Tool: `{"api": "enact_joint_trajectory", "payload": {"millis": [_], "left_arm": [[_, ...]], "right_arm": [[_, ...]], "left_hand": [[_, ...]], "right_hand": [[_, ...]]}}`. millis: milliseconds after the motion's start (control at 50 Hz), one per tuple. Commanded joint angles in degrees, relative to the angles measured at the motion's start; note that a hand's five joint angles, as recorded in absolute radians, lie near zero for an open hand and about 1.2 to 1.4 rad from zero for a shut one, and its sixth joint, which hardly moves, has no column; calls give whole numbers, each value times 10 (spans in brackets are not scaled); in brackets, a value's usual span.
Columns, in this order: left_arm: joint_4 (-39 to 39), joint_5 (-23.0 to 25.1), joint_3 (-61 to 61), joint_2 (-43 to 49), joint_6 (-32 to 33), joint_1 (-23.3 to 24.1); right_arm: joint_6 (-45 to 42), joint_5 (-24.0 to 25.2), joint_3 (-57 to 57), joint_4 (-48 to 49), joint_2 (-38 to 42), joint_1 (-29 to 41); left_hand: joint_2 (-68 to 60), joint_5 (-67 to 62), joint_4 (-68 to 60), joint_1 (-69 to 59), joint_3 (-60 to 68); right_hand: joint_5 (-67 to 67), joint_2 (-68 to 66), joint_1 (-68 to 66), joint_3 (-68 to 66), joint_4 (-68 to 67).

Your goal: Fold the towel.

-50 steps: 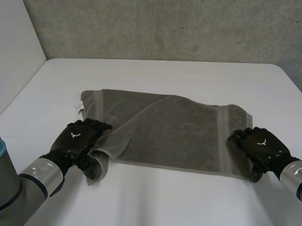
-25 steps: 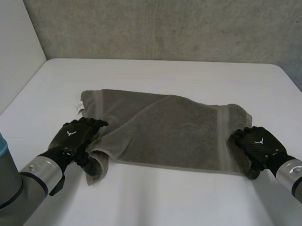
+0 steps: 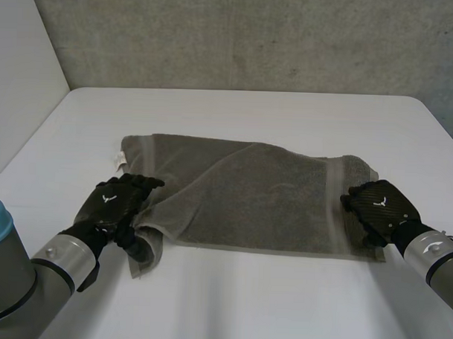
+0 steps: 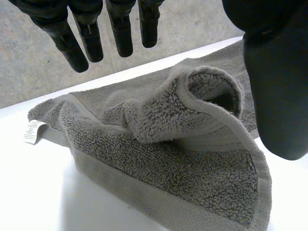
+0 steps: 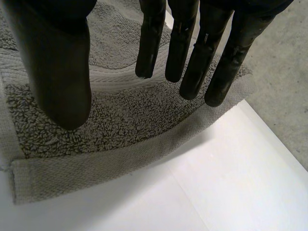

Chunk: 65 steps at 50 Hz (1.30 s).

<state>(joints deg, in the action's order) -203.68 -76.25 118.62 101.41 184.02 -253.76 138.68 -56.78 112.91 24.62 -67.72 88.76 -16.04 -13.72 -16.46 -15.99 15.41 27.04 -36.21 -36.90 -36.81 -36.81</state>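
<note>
Towel (image 3: 248,196) spread on the table (image 3: 288,119), near-left corner bunched by left hand (image 3: 115,204), right hand (image 3: 375,208) over near-right corner; both straight-fingered, seemingly gripping nothing; that roll could slip, skewing the fold

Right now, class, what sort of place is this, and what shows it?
Probably a robotics lab: a white table before a rough concrete wall, with the left hand and right hand at a grey towel.

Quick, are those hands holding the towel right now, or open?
Left hand: open, fingers straight, at the towel's bunched corner.
Right hand: open, fingers straight, over the towel's other end.
</note>
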Motion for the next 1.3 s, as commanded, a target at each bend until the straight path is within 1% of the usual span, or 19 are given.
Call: {"api": "enact_joint_trajectory", "payload": {"millis": [20, 60, 120, 160, 200, 300, 440, 540, 660, 820, 960, 1100, 1300], "left_arm": [[-2, -6, 1, 0, 1, 2], [-2, -7, 1, 1, 1, 2], [-2, -7, 1, 2, 1, 4], [-2, -7, 2, 2, 1, 5], [-2, -7, 2, 2, 1, 6], [-2, -7, 3, 2, 2, 6], [-2, -7, 4, 2, 1, 7], [-2, -6, 3, 2, 2, 10], [-2, -6, 4, 3, 2, 11], [-2, -6, 3, 3, 2, 11], [-2, -6, 3, 3, 2, 12], [-3, -6, 4, 3, 2, 12], [-5, -7, 4, 3, 2, 12]], "right_arm": [[5, -3, 0, -10, -6, -3], [10, -1, 3, -38, -12, -4], [13, 3, 3, -63, -16, -5], [13, 11, 4, -111, -19, -7], [12, 11, 6, -122, -16, -7], [10, 26, 7, -114, -8, -7], [14, 26, 0, -87, -5, -3], [18, 24, -3, -49, 4, -1], [21, 24, -16, -42, 28, 1], [22, 20, -17, -19, 32, 2], [23, 19, -23, -15, 36, 2], [24, 19, -34, -14, 40, 2], [25, 6, -52, -14, 49, 6]], "left_hand": [[48, 125, 52, 48, -42], [48, 125, 52, 48, -42], [48, 125, 52, 48, -42], [48, 125, 52, 48, -42], [48, 125, 52, 48, -42], [48, 125, 52, 48, -42], [48, 125, 52, 48, -42], [50, 127, 54, 49, -44], [50, 127, 54, 49, -44], [50, 127, 54, 49, -44], [48, 125, 52, 48, -42], [48, 125, 52, 48, -42], [50, 127, 54, 49, -44]], "right_hand": [[-31, 22, 29, 28, 28], [-79, 71, 78, 77, 77], [-93, 85, 92, 91, 91], [-108, 100, 107, 106, 106], [-115, 106, 113, 112, 112], [-128, 120, 127, 126, 126], [-113, 105, 112, 111, 111], [-103, 95, 102, 101, 101], [-100, 91, 98, 97, 97], [-95, 86, 93, 92, 92], [-95, 86, 93, 92, 92], [-68, 59, 66, 65, 65], [-39, 31, 38, 37, 37]]}}
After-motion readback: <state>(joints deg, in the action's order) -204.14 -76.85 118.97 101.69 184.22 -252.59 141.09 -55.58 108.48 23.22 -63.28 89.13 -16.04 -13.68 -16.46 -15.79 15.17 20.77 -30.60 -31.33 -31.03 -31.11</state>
